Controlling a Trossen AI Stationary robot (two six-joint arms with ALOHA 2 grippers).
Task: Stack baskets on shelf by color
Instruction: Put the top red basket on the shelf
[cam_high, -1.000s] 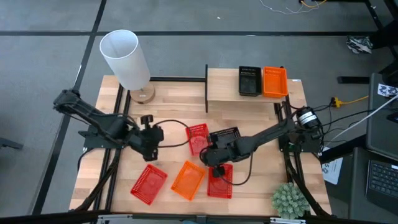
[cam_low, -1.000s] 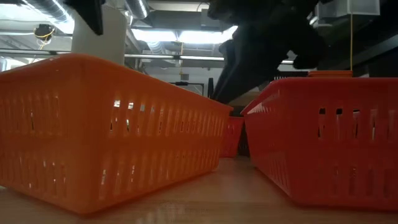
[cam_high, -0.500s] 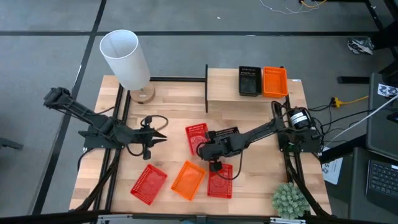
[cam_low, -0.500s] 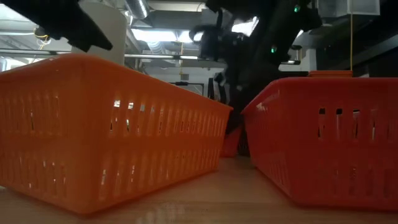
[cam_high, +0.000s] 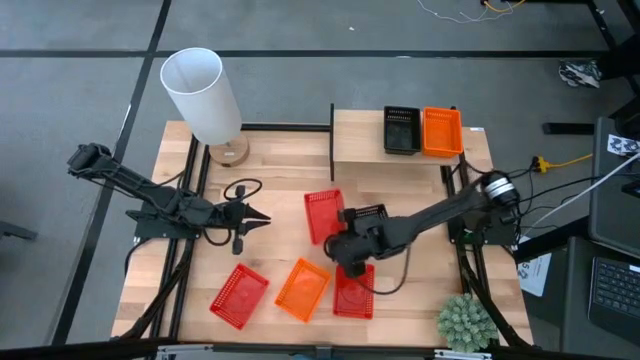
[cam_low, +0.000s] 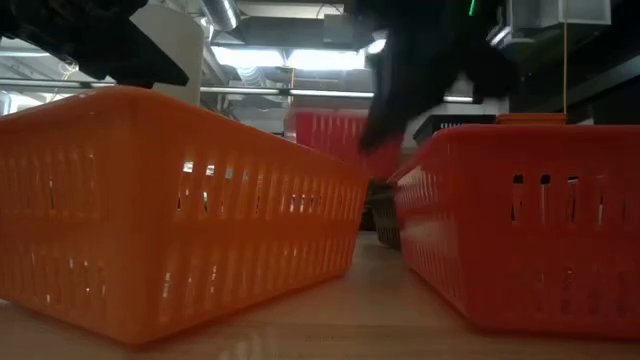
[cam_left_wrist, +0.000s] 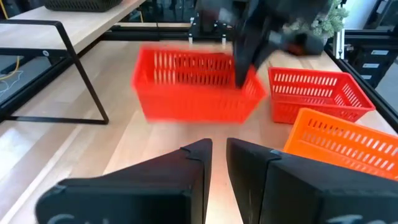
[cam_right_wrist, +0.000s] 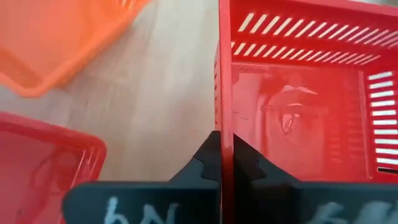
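One red basket in my right gripper, pinched by its wall, lifted short of the shelf | keep it level, clear the shelf edge | left gripper nearly closed, idle, far from the shelf.

Wooden table; baskets, lamp, shelf.

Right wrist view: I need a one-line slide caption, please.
Right hand shut on the rim of a red basket, with an orange basket and another red basket on the wooden tabletop.
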